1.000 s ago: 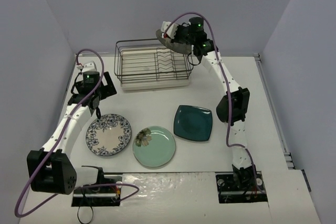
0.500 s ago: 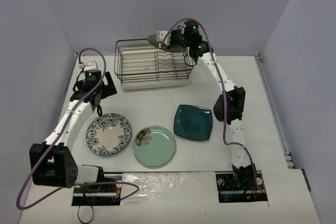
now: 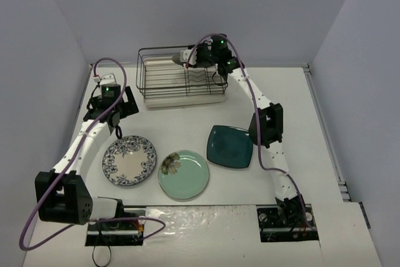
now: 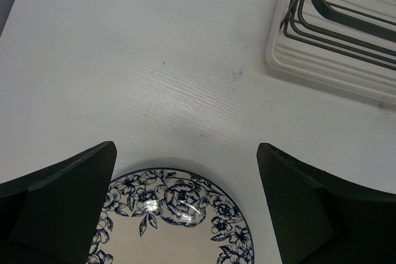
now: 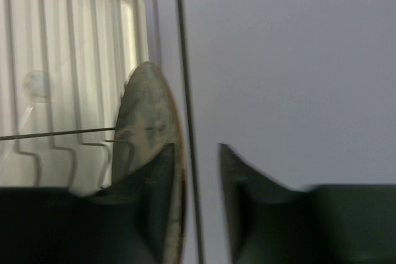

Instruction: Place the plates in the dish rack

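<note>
Top external view shows us four plates for one dish rack (image 3: 181, 99): the left gripper (image 3: 117, 130) hangs spread above the blue-rimmed plate (image 3: 129, 161), likely next, the mint-green plate (image 3: 183, 174) and teal plate (image 3: 230, 146) lie flat waiting, and the grey plate (image 5: 145, 128) stands edgewise at the rack's far side by the right gripper (image 5: 195, 148), whose grip we cannot tell.

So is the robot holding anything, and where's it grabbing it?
The left gripper holds nothing. The grey plate stands on edge beside a finger of the right gripper at the dish rack; whether it's gripped cannot be told.
</note>
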Motion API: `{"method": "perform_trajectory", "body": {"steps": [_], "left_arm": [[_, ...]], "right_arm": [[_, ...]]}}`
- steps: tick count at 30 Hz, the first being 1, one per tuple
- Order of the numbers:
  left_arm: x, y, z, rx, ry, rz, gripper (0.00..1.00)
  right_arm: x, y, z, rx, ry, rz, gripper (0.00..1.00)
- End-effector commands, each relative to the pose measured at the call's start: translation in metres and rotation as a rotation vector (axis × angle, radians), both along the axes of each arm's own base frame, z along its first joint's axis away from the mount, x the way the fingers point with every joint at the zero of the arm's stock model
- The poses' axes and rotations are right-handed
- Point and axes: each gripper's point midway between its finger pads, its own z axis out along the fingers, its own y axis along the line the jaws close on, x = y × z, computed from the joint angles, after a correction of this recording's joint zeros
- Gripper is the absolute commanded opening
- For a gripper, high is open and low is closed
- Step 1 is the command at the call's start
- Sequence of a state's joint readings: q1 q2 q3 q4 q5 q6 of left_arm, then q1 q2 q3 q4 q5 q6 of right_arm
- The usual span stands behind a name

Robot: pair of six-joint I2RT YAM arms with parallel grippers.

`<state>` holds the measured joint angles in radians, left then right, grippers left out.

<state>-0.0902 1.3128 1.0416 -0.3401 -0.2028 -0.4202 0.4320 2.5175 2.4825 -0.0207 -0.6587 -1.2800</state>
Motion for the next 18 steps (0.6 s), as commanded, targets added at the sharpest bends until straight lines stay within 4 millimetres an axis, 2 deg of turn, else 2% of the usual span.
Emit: {"method": "perform_trajectory", "body": {"steps": [1,3,5,6,11,18], "left_arm": [[0.013,0.003,0.029,0.012,-0.081,0.001,0.97],[0.014,0.003,0.028,0.011,-0.079,0.002,0.97],[0.014,0.003,0.027,0.012,-0.077,0.001,0.97],[0.014,0.003,0.026,0.012,-0.074,0.001,0.97],[0.013,0.003,0.027,0.016,-0.075,0.000,0.97],[0.014,0.002,0.025,0.012,-0.070,-0.006,0.97]], "right_arm": [[-0.003,-0.006,0.136,0.174,-0.335,-0.036,0.47],[-0.001,-0.008,0.139,0.190,-0.336,-0.052,0.67],[-0.001,-0.009,0.140,0.202,-0.339,-0.061,0.91],[0.000,-0.009,0.138,0.204,-0.334,-0.065,0.94],[-0.008,-0.009,0.135,0.188,-0.306,-0.049,0.98],[-0.032,0.004,0.100,0.082,-0.248,0.005,1.00]]}}
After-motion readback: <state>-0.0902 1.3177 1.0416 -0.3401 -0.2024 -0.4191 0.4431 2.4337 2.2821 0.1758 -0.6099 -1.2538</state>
